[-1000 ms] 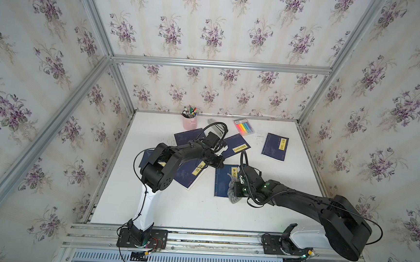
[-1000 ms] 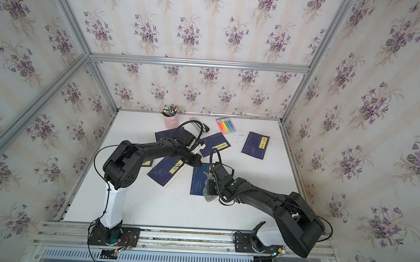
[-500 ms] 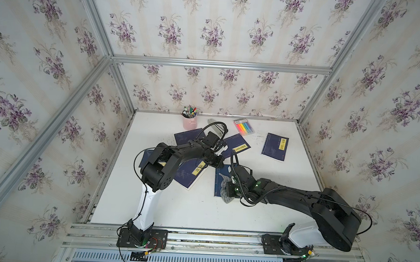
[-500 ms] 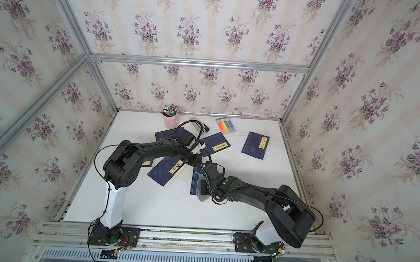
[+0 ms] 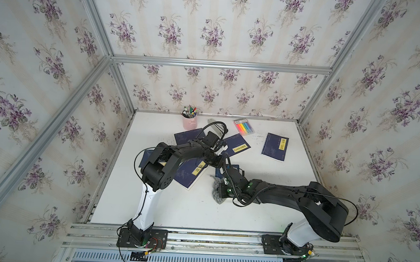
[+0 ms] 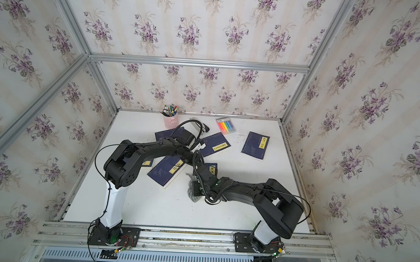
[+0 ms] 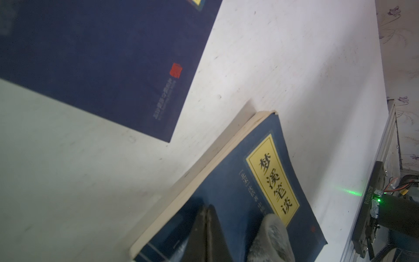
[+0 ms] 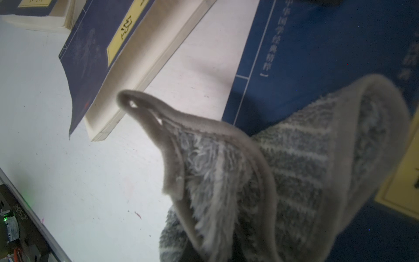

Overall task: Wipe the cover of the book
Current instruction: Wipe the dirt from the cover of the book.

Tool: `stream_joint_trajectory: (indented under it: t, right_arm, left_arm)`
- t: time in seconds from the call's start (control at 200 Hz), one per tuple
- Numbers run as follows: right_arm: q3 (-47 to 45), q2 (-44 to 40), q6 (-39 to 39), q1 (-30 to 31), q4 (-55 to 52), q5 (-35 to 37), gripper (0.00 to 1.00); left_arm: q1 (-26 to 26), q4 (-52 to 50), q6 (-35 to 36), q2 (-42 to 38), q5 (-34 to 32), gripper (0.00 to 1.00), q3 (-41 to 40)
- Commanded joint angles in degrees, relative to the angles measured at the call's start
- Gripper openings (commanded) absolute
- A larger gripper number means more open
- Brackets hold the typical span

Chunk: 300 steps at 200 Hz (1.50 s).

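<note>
Your left arm [image 5: 177, 154] and right arm [image 5: 285, 196] look the same: mostly black, with fat round joints. The bottom piece [image 5: 145, 208] of each is white. A thin black cable [image 5: 137, 162] loops beside each arm. Each arm stands on a flat black plate [image 5: 162, 235] with screws. Tiny green lights [image 5: 250, 183] glow on the right arm. Red wires [image 5: 155, 244] poke out by the left plate. The left pincer [image 7: 206, 209] has dark, pointy fingers [image 7: 197, 233]. White numbers [image 7: 366, 197] mark one black plate.

- Dragged the grey striped terry cloth [image 5: 215, 196] leftward across the dark blue paperback book [image 6: 212, 169], from its right side to its left edge, partly onto the white table [image 5: 173, 210].
- Swung the black right gripper [image 5: 221, 186] and forearm leftward with it.
</note>
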Motion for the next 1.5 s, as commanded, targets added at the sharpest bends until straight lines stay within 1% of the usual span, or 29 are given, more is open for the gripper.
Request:
stream_joint_trajectory:
  t: [0.0, 0.16, 0.385, 0.48, 0.635, 0.739, 0.809, 0.954, 1.024, 1.039, 1.084, 1.239, 1.359, 1.494]
  right_arm:
    - [-1.3, -2.0, 1.3, -1.1, -2.5, 2.7, 0.0]
    - [-4.2, -4.5, 1.4, -5.1, -4.0, 2.8, 0.0]
    - [-7.4, -8.9, 1.7, -8.9, -6.4, 4.4, 0.0]
    - [-7.3, -10.5, 2.0, -9.1, -8.5, 6.2, 0.0]
    - [-6.6, -10.5, 1.8, -9.2, -10.7, 7.9, 0.0]
    - [-5.9, -9.9, 1.3, -8.8, -9.8, 6.4, 0.0]
    - [-5.1, -8.9, 1.0, -7.3, -9.2, 6.0, 0.0]
    - [-4.0, -6.1, 1.5, -5.6, -7.2, 5.0, 0.0]
    - [-4.0, -4.9, 2.0, -5.6, -6.8, 4.9, 0.0]
    - [-4.1, -4.7, 2.1, -5.5, -6.8, 5.0, 0.0]
    - [-4.1, -4.6, 2.2, -5.6, -6.8, 5.0, 0.0]
    - [-3.9, -5.9, 2.3, -5.4, -6.4, 5.1, 0.0]
    - [-3.9, -6.7, 1.9, -3.7, -4.4, 5.0, 0.0]
    - [-2.0, -3.6, 1.5, -0.7, -3.3, 5.0, 0.0]
  left_arm:
    - [-0.2, -8.2, 0.7, 2.4, -9.0, 0.0, -0.9]
    - [-0.1, -8.5, 0.9, 2.6, -9.3, 0.0, -0.8]
    - [-0.2, -8.7, 1.0, 2.8, -9.2, 0.0, -0.6]
    - [-0.1, -8.7, 0.9, 2.9, -9.1, 0.0, -0.7]
    - [-0.2, -8.7, 0.9, 2.9, -8.9, 0.0, -0.6]
    - [-0.1, -8.8, 0.9, 3.0, -8.9, 0.0, -0.6]
    - [-0.2, -8.9, 1.0, 2.9, -8.9, 0.0, -0.6]
    - [-0.4, -8.0, 1.1, 1.0, -10.6, 0.0, -1.9]
    - [-0.7, -8.4, 1.4, 0.4, -12.0, 0.0, -2.1]
    - [-0.8, -8.6, 1.5, 0.3, -13.7, 0.0, -2.2]
    - [-1.2, -9.1, 1.8, 0.3, -15.4, 0.0, -2.0]
    - [-2.4, -10.2, 1.4, 1.0, -19.2, 0.0, -1.2]
    - [-2.3, -11.2, 0.6, 3.0, -19.0, 0.0, 0.0]
    - [-2.4, -11.4, 0.4, 3.2, -18.4, 0.0, 0.3]
